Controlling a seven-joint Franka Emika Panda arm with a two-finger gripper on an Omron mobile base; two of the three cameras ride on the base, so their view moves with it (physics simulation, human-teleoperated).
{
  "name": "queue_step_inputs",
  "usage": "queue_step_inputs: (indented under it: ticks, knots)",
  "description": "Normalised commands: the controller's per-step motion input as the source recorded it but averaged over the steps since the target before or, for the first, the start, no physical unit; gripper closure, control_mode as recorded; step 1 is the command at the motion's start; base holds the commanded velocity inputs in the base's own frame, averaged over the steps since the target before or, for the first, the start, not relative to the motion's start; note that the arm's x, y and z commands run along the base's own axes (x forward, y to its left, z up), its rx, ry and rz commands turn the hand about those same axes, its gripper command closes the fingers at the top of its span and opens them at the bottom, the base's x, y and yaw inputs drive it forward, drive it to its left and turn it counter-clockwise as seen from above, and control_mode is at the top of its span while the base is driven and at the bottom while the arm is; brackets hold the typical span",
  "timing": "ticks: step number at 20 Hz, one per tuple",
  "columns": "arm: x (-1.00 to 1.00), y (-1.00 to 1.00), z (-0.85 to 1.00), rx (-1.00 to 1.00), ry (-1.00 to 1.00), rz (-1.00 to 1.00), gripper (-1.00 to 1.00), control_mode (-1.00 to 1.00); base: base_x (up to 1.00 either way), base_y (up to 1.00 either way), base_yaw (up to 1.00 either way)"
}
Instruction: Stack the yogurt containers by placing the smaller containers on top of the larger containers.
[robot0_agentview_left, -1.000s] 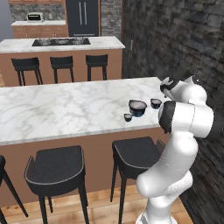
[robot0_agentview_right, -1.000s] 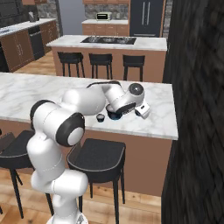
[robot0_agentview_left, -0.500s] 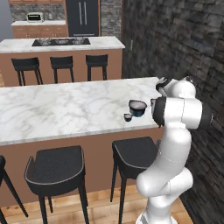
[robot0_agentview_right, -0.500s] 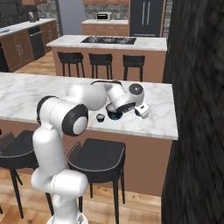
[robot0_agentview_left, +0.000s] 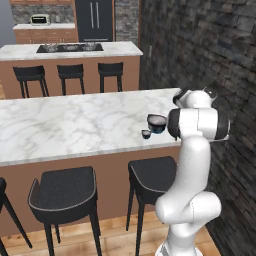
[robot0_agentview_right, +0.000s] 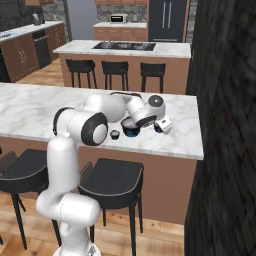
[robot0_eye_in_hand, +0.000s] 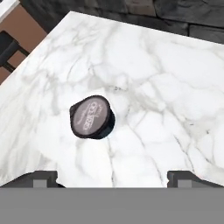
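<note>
A squat dark tub with a blue body, the larger container (robot0_agentview_left: 156, 122) (robot0_agentview_right: 131, 127), stands near the right end of the marble counter (robot0_agentview_left: 75, 125). One smaller container (robot0_agentview_left: 146, 134) (robot0_agentview_right: 115, 134) sits just in front of it to the left. In the hand view another tiny dark cup (robot0_eye_in_hand: 92, 117) with a printed lid rests on the marble, ahead and left of centre. My gripper (robot0_eye_in_hand: 113, 179) (robot0_agentview_right: 163, 128) hovers above the counter to the right of the tub, open, with nothing between its fingertips (robot0_eye_in_hand: 43, 178). In the left base view my arm hides the hand.
A dark stone wall (robot0_agentview_left: 210, 50) runs close along the counter's right end. Black stools (robot0_agentview_left: 65, 187) (robot0_agentview_right: 112, 177) stand under the near edge. A second island with a cooktop (robot0_agentview_left: 70, 48) lies further back. The counter's corner edge (robot0_eye_in_hand: 39, 39) shows in the hand view.
My arm's elbow and upper links have swung, standing more upright in the left base view. The hand stays near the counter's right end. The tub and cup have not moved.
</note>
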Motion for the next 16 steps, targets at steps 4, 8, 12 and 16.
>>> queue_step_inputs:
  ticks: [4, 8, 12, 16]
  knots:
    - [0.36, -0.25, -0.15, 0.06, 0.05, -0.03, -1.00, -1.00, 0.00, 0.00, 0.00]
    - [0.15, -0.19, -0.09, 0.06, 0.03, 0.00, -1.00, -1.00, 0.00, 0.00, 0.00]
    - [0.00, -0.01, 0.00, 0.00, 0.00, 0.00, -1.00, -1.00, 0.00, 0.00, 0.00]
    - [0.03, 0.00, -0.06, 0.00, 0.02, 0.00, -1.00, -1.00, 0.00, 0.00, 0.00]
